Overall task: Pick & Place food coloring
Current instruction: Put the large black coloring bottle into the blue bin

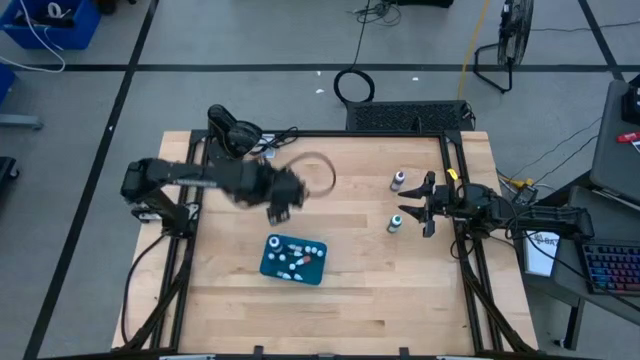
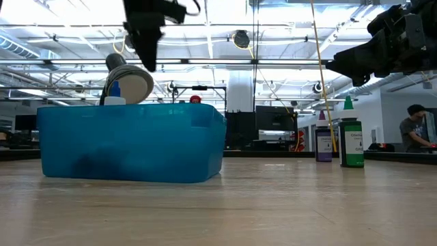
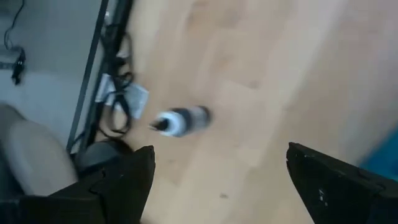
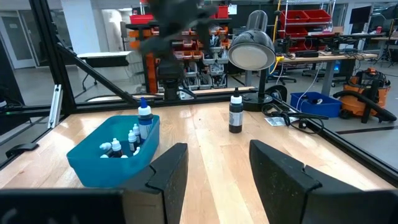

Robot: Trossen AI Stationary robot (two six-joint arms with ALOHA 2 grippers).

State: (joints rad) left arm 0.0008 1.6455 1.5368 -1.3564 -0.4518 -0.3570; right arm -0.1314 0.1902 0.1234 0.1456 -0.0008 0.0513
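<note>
The teal tray (image 1: 268,266) sits mid-table and holds several small food coloring bottles (image 4: 134,138), one blue-topped (image 2: 115,91). A dark bottle with a white neck (image 4: 235,112) stands upright on the wood beyond the tray. My left gripper (image 3: 221,155) hangs open above that bottle (image 3: 182,120), touching nothing; in the high view the arm (image 1: 278,205) hides it. A purple bottle (image 1: 399,180) and a green bottle (image 1: 395,222) stand at the right, just ahead of my right gripper (image 1: 418,205). That gripper is open and level, with nothing between its fingers.
Black frame rails (image 1: 455,190) run along the table's edges. A round lamp (image 4: 250,50) stands at the far left corner, with a cable loop (image 1: 318,165) beside it. Bare wood lies between the tray and the right-hand bottles.
</note>
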